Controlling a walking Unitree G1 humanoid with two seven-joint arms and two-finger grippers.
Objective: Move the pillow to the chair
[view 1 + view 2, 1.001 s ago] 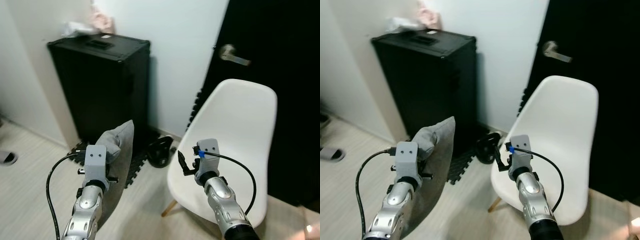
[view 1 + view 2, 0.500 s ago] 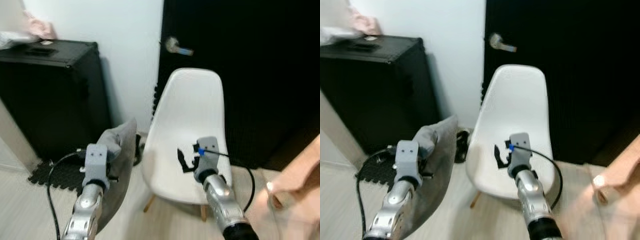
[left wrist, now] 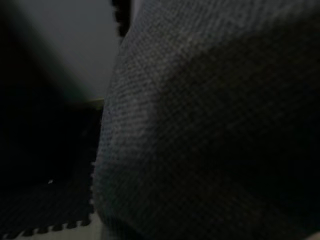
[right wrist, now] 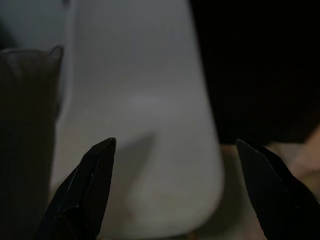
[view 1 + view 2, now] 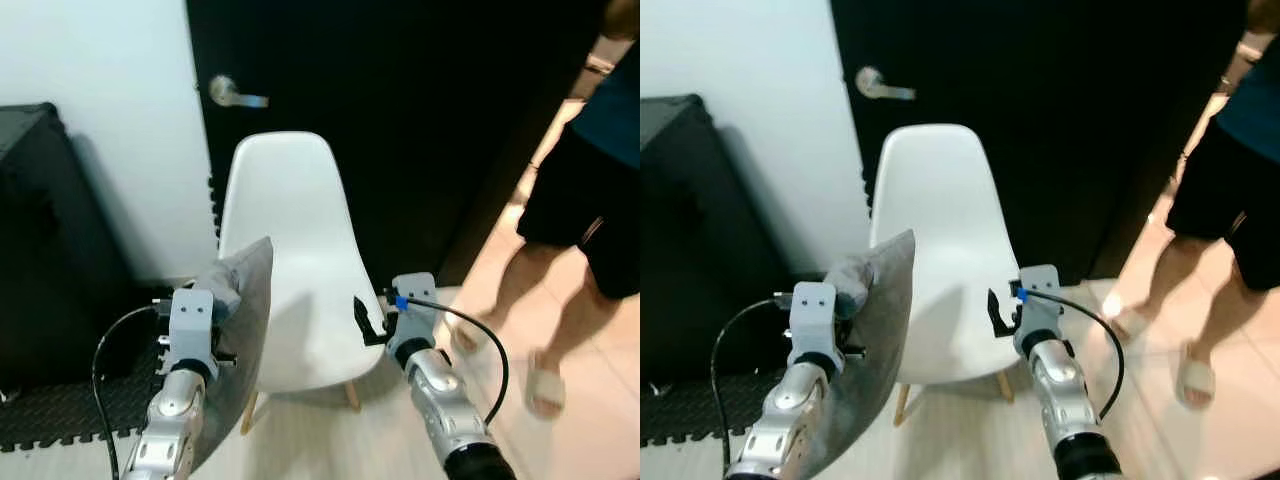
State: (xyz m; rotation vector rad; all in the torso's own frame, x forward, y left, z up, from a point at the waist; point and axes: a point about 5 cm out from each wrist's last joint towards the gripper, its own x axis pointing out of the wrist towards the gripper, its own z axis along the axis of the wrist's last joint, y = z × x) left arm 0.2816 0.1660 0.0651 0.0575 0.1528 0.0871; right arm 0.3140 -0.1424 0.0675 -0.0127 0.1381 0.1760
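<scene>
Black door (image 5: 400, 110) behind white chair (image 5: 290, 270); left gripper (image 5: 215, 305) jaws pinching grey pillow (image 5: 875, 340), right gripper (image 4: 175, 185) jaws spread.

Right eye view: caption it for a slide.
Left pincer holds the grey pillow beside the white chair.

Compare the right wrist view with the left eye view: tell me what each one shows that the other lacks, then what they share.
Right wrist view alone: the right claw seen along its own fingers, spread wide apart.

Left eye view alone: the left claw against the pillow, the door handle, a person's legs in sandals, and the black foam mat.

Both: the grey pillow, off the seat, and the white chair before the black door.
</scene>
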